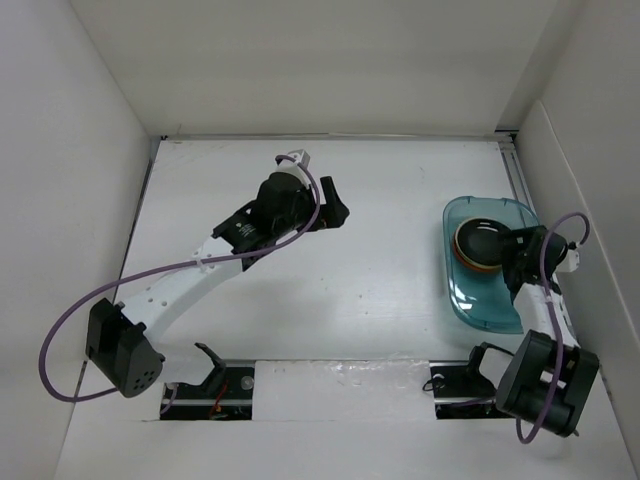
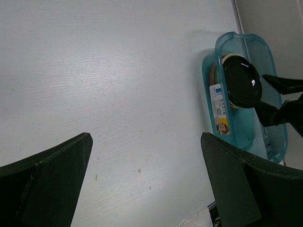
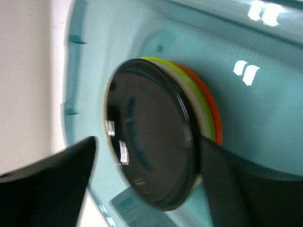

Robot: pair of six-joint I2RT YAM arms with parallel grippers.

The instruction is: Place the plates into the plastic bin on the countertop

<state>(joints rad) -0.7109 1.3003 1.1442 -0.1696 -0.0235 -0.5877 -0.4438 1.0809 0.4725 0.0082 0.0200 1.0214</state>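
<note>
The right gripper (image 3: 147,142) stands with its dark jaws spread wide to either side of a glossy black round plate (image 3: 149,158), clamping nothing so far as the blurred wrist view shows. The left gripper (image 2: 146,137) is fully spread too, with only bare surface between its broad matte black fingers (image 2: 47,184). The black plate tops a slightly offset stack in which a lime green rim (image 3: 184,85), an orange rim (image 3: 210,109) and a pale cream edge (image 3: 108,101) peek out beneath. All of it lies in the far half of the translucent teal-blue oblong plastic bin (image 1: 490,305), which sits at the right side of the flat white countertop (image 1: 330,320), near the wall. Such plates look stiff, light and slick, likely to skid on one another and chip if dropped, so the raised rim is the place to pinch, one finger under and one over. The bin looks thin, smooth and round-cornered, with a printed white label (image 2: 220,109) on its side.
</note>
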